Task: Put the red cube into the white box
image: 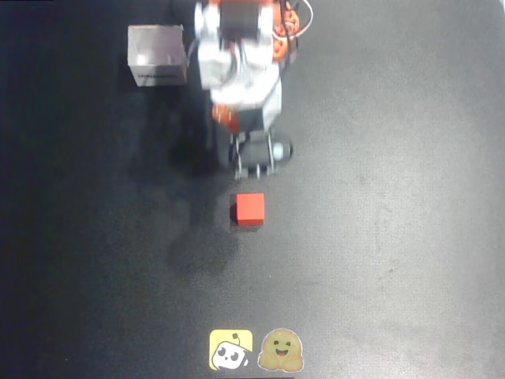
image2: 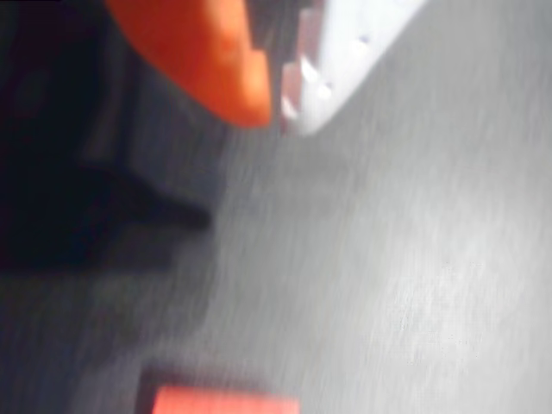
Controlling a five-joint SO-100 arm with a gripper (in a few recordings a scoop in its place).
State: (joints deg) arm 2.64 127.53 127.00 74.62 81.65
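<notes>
Red and matte, the red cube (image: pixel 250 208) sits alone on the dark table (image: pixel 394 197) in the overhead view, just below the arm's tip and well apart from the white box (image: pixel 158 54), which stands at the upper left beside the robot's base. In the wrist view the gripper (image2: pixel 278 108) shows an orange finger (image2: pixel 207 60) and a white one nearly touching at their tips, empty, above the blurred tabletop, with the cube's top edge at the bottom of that picture. Two stickers (image: pixel 256 350) lie near the table's lower edge.
</notes>
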